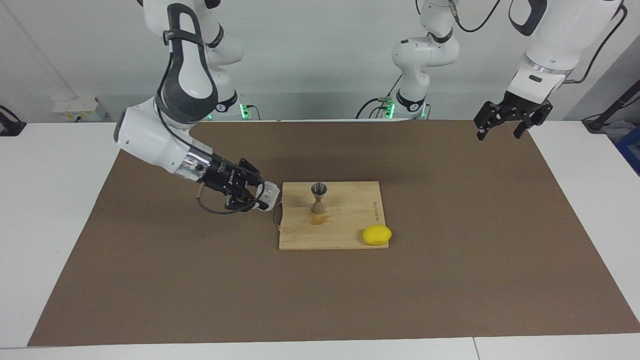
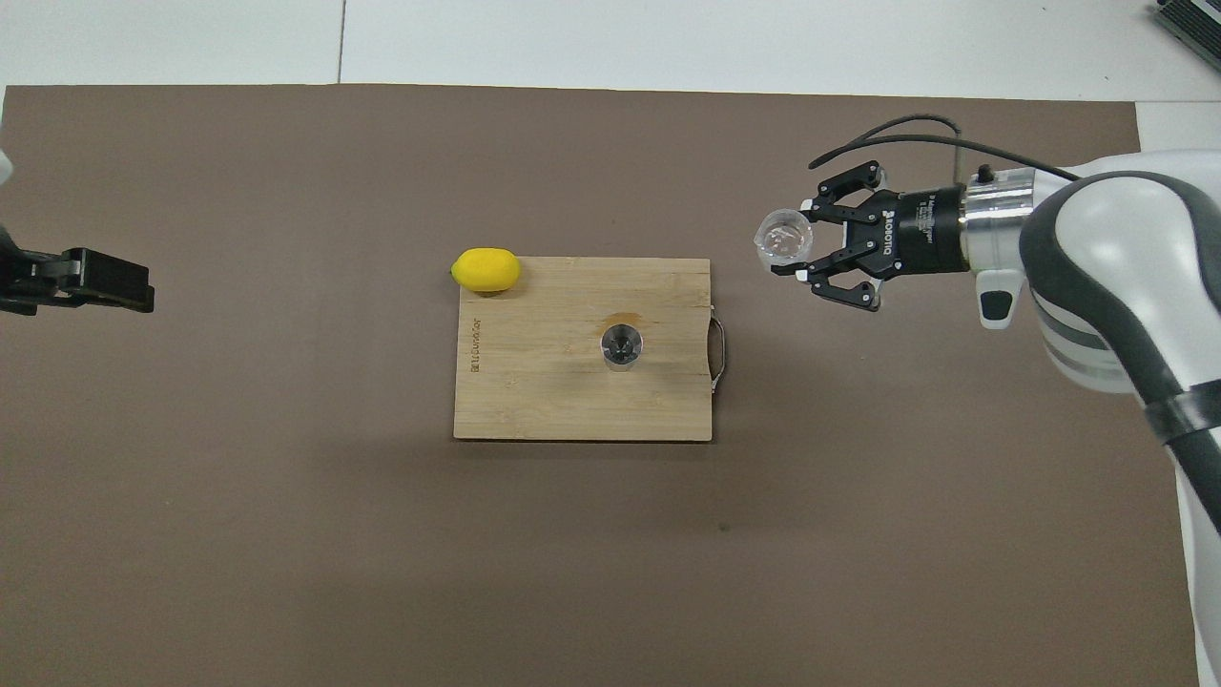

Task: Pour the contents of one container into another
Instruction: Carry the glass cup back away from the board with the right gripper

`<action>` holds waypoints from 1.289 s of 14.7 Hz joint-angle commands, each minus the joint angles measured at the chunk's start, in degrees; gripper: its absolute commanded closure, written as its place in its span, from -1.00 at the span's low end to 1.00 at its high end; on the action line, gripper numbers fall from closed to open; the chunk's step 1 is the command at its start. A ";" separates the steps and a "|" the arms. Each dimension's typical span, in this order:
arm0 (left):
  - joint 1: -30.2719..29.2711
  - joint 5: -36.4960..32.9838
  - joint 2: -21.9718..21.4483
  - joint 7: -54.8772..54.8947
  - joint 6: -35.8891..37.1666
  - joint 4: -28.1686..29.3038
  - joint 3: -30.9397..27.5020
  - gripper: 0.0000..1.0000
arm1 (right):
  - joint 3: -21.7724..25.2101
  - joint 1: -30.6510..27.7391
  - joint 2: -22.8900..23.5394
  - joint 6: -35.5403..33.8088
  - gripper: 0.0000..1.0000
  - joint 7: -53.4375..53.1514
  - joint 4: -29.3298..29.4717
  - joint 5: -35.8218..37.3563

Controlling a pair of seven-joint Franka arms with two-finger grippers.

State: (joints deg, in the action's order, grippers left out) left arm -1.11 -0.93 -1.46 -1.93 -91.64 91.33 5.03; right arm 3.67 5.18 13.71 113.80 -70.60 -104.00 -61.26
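Two vessels mattered. The glass (image 1: pixel 268 194) sat in the right claw (image 1: pixel 250 196), left of centre in the facing view and upper right of the overhead view (image 2: pixel 784 237). The claw (image 2: pixel 818 250) came at it sideways, high over the brown mat (image 1: pixel 150 280), its fingers (image 2: pixel 839 183) spread around the tumbler's wall; the pads pressed the glass, which hung well clear of the mat. It hung just beside the board's handle end, toward the right arm's end of the table.

The jigger (image 1: pixel 319 197) stood upright on the wooden board (image 1: pixel 345 235) at mid-frame, its open cup facing up in the overhead view (image 2: pixel 620 344). A small wet amber patch (image 1: pixel 318 220) marked the board (image 2: pixel 534 401) at the jigger's foot, farther from the robots.

A lemon (image 1: pixel 377 235) rested at the board's corner, toward the left arm's end and farther from the robots than the jigger, at centre left of the overhead view (image 2: pixel 486 269).

The left claw (image 1: pixel 507 120) waited in the air at upper right of the facing view, over the mat's edge, fingers apart and holding nothing; it showed at the left edge of the overhead view (image 2: pixel 95 281). The white table (image 1: pixel 50 200) framed the mat (image 2: pixel 286 572).
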 commanded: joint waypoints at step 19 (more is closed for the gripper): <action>0.67 0.58 -1.35 0.00 -0.20 1.57 -0.73 -1.00 | -0.59 -13.26 9.76 -6.41 1.00 26.65 -11.13 -12.57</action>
State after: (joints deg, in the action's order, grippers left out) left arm -1.11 -0.90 -1.46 -1.93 -91.64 91.39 5.03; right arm 3.66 -7.06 24.60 106.22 -47.04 -112.84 -72.97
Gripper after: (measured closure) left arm 0.000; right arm 0.493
